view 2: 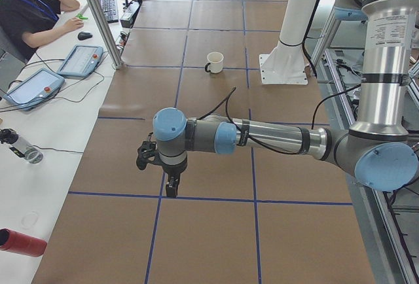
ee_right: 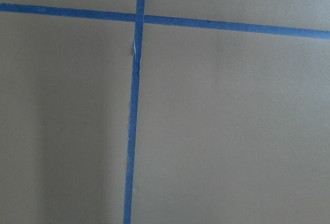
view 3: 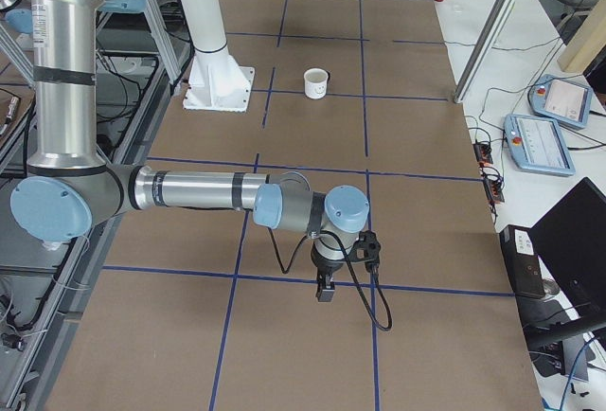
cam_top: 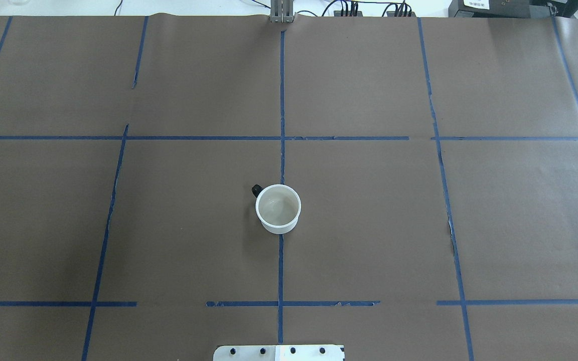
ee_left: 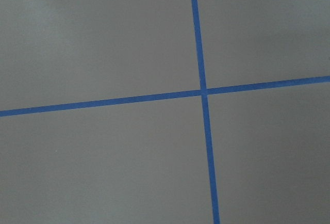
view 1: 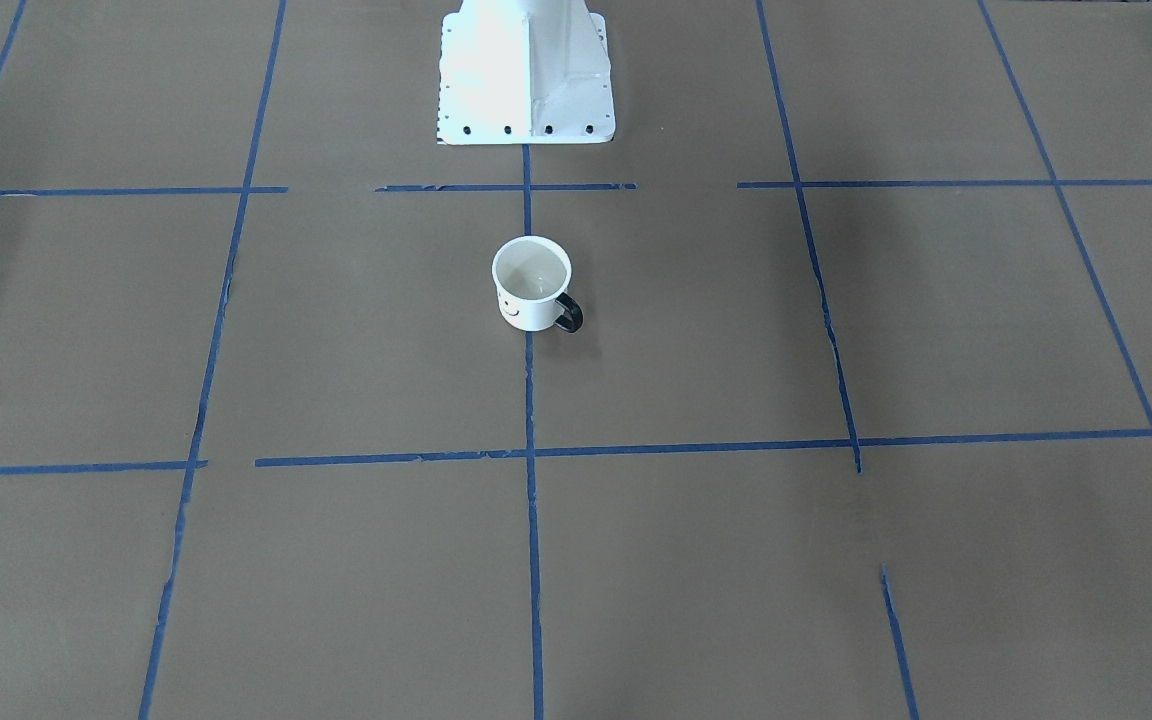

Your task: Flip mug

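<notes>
As it seems empty, upright white mug (view 1: 532,287)

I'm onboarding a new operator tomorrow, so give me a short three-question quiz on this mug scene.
1. True or false: the mug stands upright with its opening facing up.
2. In the overhead view, the mug's handle sticks out toward which side? A) upper left B) lower right C) straight right
3. Fill in: the mug sits on a ___ tape line.
Key: 1 true; 2 A; 3 blue.
</notes>
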You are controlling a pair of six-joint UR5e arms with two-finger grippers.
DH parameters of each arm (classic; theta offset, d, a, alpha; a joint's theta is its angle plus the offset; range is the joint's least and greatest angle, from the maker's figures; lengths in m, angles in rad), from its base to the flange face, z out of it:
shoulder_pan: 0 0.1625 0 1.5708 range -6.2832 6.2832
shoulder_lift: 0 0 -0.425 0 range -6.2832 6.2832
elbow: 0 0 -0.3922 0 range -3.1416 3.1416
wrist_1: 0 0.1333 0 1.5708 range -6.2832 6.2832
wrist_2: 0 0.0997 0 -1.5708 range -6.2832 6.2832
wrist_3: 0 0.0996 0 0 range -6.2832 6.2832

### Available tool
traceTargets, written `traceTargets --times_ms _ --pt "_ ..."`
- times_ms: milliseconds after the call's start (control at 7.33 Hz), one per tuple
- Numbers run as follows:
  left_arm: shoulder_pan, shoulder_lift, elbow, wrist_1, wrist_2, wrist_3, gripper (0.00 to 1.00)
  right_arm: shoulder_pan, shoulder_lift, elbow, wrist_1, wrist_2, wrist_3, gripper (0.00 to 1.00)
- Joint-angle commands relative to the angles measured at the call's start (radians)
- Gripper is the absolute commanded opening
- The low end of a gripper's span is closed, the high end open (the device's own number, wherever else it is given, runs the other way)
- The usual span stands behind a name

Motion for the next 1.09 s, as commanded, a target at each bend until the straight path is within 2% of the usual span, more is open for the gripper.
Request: traceTargets --times_ms 0,955 --pt "0.003 0.012 0.024 -0.006 -0.001 -0.001 1.0 0.0 0.0 0.0 0.0 0.0 0.0 1.0" --pt "0.006 0.015 0.027 -0.014 0.007 -0.005 1.0 0.0 0.001 0.0 0.0 0.0 0.0 1.0"
